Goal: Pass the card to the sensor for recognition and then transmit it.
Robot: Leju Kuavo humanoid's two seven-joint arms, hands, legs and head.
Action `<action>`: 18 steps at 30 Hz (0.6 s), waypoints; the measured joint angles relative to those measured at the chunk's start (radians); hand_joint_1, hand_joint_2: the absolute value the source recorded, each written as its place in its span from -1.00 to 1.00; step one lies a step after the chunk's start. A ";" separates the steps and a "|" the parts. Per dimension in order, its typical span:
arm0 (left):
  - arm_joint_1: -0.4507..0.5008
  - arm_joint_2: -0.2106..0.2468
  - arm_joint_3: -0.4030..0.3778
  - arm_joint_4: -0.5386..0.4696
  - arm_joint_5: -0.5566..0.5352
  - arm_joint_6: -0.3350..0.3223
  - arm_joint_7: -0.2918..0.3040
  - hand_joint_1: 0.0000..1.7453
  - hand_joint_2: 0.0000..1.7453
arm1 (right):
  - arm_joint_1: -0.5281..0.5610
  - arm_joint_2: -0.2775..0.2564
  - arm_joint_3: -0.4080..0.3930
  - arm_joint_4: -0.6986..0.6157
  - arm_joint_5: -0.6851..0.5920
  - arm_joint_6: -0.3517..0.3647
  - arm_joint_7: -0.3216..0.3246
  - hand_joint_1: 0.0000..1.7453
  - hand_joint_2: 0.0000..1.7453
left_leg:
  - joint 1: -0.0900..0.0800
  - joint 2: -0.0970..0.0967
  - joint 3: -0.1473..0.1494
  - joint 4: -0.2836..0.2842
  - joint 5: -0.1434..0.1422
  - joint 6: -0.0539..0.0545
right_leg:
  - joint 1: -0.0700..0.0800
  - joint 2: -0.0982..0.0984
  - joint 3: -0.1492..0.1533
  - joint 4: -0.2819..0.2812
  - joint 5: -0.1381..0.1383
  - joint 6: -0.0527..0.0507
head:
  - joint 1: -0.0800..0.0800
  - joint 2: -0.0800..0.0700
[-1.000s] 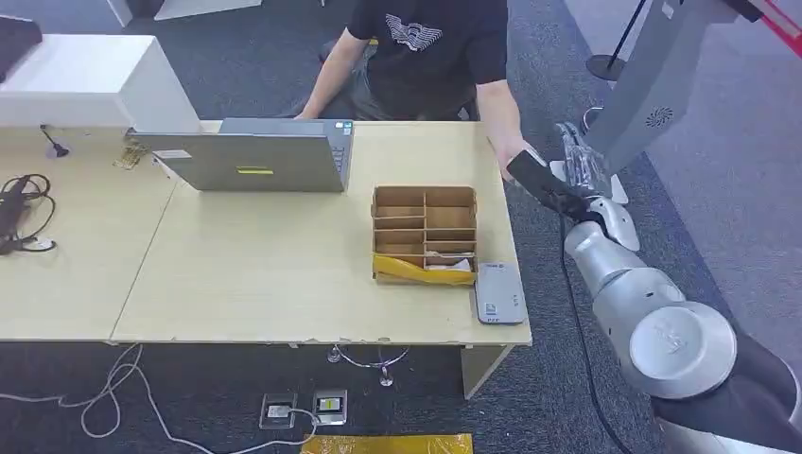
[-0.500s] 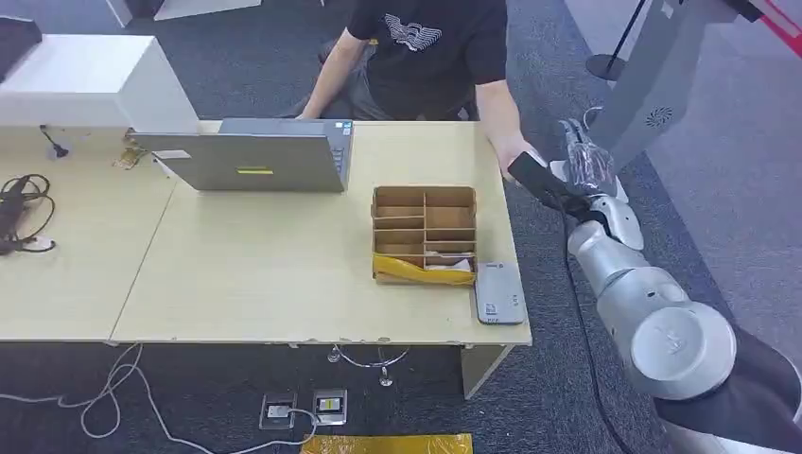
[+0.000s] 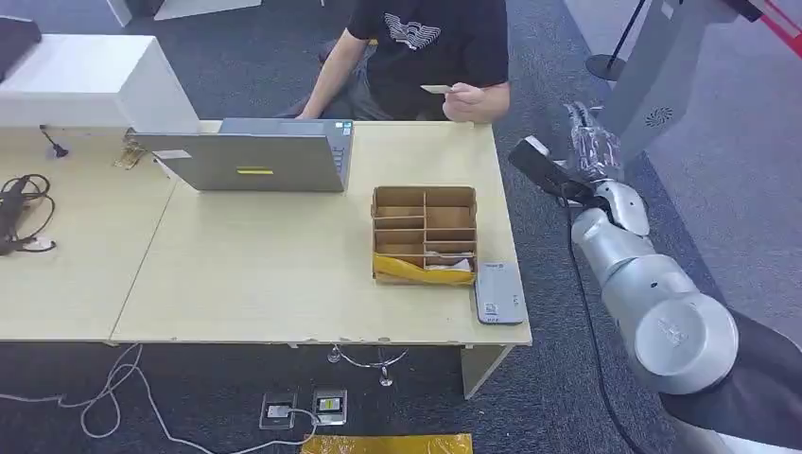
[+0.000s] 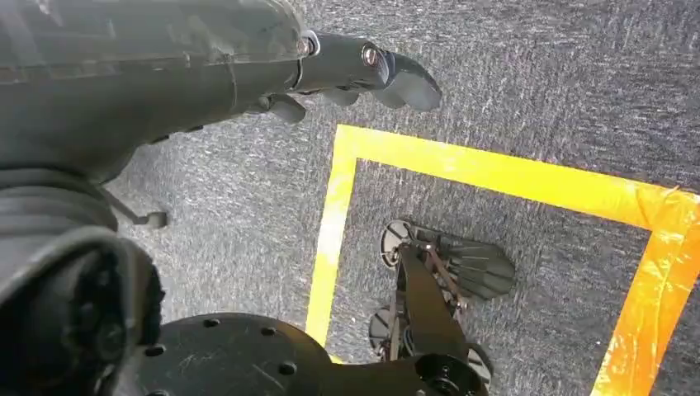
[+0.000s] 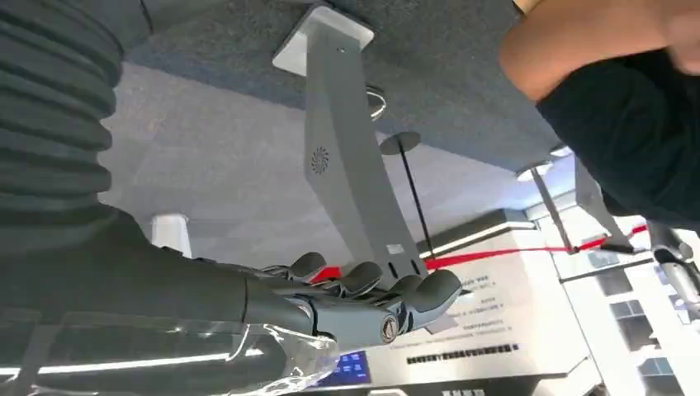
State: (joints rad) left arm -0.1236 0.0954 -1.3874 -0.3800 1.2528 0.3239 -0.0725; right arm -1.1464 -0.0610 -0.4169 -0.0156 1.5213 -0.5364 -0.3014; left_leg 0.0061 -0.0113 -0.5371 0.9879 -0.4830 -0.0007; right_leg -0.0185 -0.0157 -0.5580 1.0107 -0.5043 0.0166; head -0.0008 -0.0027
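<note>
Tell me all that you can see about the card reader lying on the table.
The card reader is a flat, light grey rectangular device with rounded corners, apparently plastic, with small dark markings near its front end. It lies flat on the wooden table, at the front right corner, right beside the brown cardboard organizer; whether they touch is unclear. No card lies on it and no hand touches it.

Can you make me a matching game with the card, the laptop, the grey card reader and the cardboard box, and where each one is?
Things:
1. card
2. laptop
3. grey card reader
4. cardboard box

Places:
A. at the table's front right corner
B. in the person's hand
C. in the middle of the table, beside the reader
D. at the table's back edge, in front of the person

Pairs: 1-B, 2-D, 3-A, 4-C
</note>
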 joint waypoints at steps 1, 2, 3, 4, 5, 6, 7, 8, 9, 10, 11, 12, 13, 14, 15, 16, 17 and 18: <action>0.000 0.000 0.000 0.000 0.000 0.000 0.000 -1.00 -1.00 | -0.001 0.000 0.005 0.000 0.000 -0.001 0.003 -1.00 1.00 | 0.000 0.000 0.000 0.000 0.000 0.000 | 0.000 0.000 0.000 0.000 0.000 0.000 | 0.000 0.000; 0.000 -0.001 0.000 0.002 0.000 0.000 0.000 -1.00 -1.00 | -0.002 0.000 0.013 0.000 0.000 -0.008 0.010 -1.00 1.00 | 0.000 0.000 0.000 0.000 0.000 0.000 | 0.000 0.000 0.000 0.000 0.000 0.000 | 0.000 0.000; 0.000 -0.003 0.000 0.003 -0.002 0.001 0.000 -1.00 -1.00 | -0.002 0.000 0.025 0.000 0.000 -0.023 0.021 -1.00 1.00 | 0.000 0.000 0.000 0.000 0.000 0.000 | 0.000 0.000 0.000 0.000 0.000 0.000 | 0.000 0.000; 0.000 -0.003 0.000 0.003 -0.003 0.002 0.000 -1.00 -1.00 | -0.002 0.000 0.040 -0.001 0.000 -0.043 0.037 -1.00 1.00 | 0.000 0.000 0.000 0.000 0.000 0.000 | 0.000 0.000 0.000 0.000 0.000 0.000 | 0.000 0.000; 0.000 -0.005 0.000 0.003 -0.005 0.002 0.000 -1.00 -1.00 | -0.002 0.000 0.062 -0.003 0.000 -0.061 0.076 -1.00 1.00 | 0.000 0.000 0.000 0.000 0.000 0.000 | 0.000 0.000 0.000 0.000 0.000 0.000 | 0.000 0.000; 0.000 -0.005 0.000 0.005 -0.010 0.002 -0.002 -1.00 -1.00 | -0.003 -0.001 0.093 -0.006 0.000 -0.072 0.119 -1.00 1.00 | 0.000 0.000 0.000 0.000 0.000 0.000 | 0.000 0.000 0.000 0.000 0.000 0.000 | 0.000 0.000; 0.000 -0.006 0.000 0.005 -0.011 0.002 -0.002 -1.00 -1.00 | -0.004 -0.001 0.127 -0.008 0.000 -0.073 0.168 -1.00 1.00 | 0.000 0.000 0.000 0.000 0.000 0.000 | 0.000 0.000 0.000 0.000 0.000 0.000 | 0.000 0.000; 0.000 -0.006 0.000 0.005 -0.014 0.002 -0.003 -1.00 -1.00 | -0.007 -0.001 0.181 -0.008 0.000 -0.071 0.213 -1.00 1.00 | 0.000 0.000 0.000 0.000 0.000 0.000 | 0.000 0.000 0.000 0.000 0.000 0.000 | 0.000 0.000; 0.000 -0.006 0.000 0.005 -0.016 0.002 -0.003 -1.00 -1.00 | -0.009 -0.002 0.227 -0.008 0.000 -0.065 0.248 -1.00 1.00 | 0.000 0.000 0.000 0.000 0.000 0.000 | 0.000 0.000 0.000 0.000 0.000 0.000 | 0.000 0.000; 0.000 -0.007 0.000 0.005 -0.017 0.002 -0.004 -1.00 -1.00 | -0.013 -0.002 0.271 -0.008 0.000 -0.058 0.279 -1.00 1.00 | 0.000 0.000 0.000 0.000 0.000 0.000 | 0.000 0.000 0.000 0.000 0.000 0.000 | 0.000 0.000; 0.000 -0.007 0.000 0.006 -0.017 0.002 -0.005 -1.00 -1.00 | -0.018 -0.002 0.322 -0.008 0.000 -0.052 0.306 -1.00 1.00 | 0.000 0.001 0.000 0.000 0.000 0.000 | 0.000 0.000 0.000 0.000 0.000 0.000 | 0.000 0.000; 0.000 -0.007 0.000 0.006 -0.017 0.002 -0.007 -1.00 -1.00 | -0.026 -0.002 0.355 -0.008 0.000 -0.047 0.322 -1.00 1.00 | 0.000 0.001 0.000 0.000 0.000 0.000 | 0.000 0.000 0.000 0.000 0.000 0.000 | 0.000 0.000; 0.000 -0.007 0.000 0.008 -0.016 0.003 -0.011 -1.00 -1.00 | -0.037 -0.002 0.413 -0.008 0.000 -0.040 0.335 -1.00 1.00 | 0.000 0.001 0.000 0.000 0.000 0.000 | 0.000 0.000 0.000 0.000 0.000 0.000 | 0.000 0.000; 0.000 -0.007 0.000 0.008 -0.013 0.005 -0.012 -1.00 -1.00 | -0.051 -0.002 0.451 -0.009 0.000 -0.034 0.339 -1.00 1.00 | 0.000 0.000 0.000 0.000 0.000 0.000 | 0.000 0.000 0.000 0.000 0.000 0.000 | 0.000 0.000; 0.000 -0.007 0.000 0.010 -0.011 0.007 -0.013 -1.00 -1.00 | -0.065 -0.001 0.493 -0.009 0.000 -0.027 0.340 -1.00 1.00 | 0.000 0.000 0.000 0.000 0.000 0.000 | 0.000 0.000 0.000 0.000 0.000 0.000 | 0.000 0.000; 0.000 -0.008 0.000 0.011 -0.010 0.008 -0.013 -1.00 -1.00 | -0.079 0.000 0.524 -0.011 0.000 -0.019 0.341 -1.00 1.00 | 0.000 0.000 0.000 0.000 0.000 0.000 | 0.000 0.000 0.000 0.000 0.000 0.000 | 0.000 0.000; 0.000 -0.008 0.000 0.013 -0.009 0.009 -0.014 -1.00 -1.00 | -0.093 0.002 0.554 -0.013 0.000 -0.009 0.343 -1.00 1.00 | 0.000 0.000 0.000 0.000 0.000 0.000 | 0.000 0.000 0.000 0.000 0.000 0.000 | 0.000 0.000; 0.001 -0.008 0.001 0.014 -0.007 0.010 -0.014 -1.00 -1.00 | -0.108 0.005 0.592 -0.015 0.000 0.002 0.344 -1.00 1.00 | 0.000 0.000 0.000 0.000 0.000 0.000 | 0.000 0.000 0.000 0.000 0.000 0.000 | 0.000 0.000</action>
State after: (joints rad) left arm -0.1227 0.0870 -1.3867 -0.3662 1.2455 0.3334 -0.0862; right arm -1.2543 -0.0557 0.1749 -0.0309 1.5213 -0.5348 0.0423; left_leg 0.0063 -0.0110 -0.5376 0.9880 -0.4828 -0.0008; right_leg -0.0183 -0.0159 -0.5580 1.0109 -0.5040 0.0161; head -0.0011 -0.0027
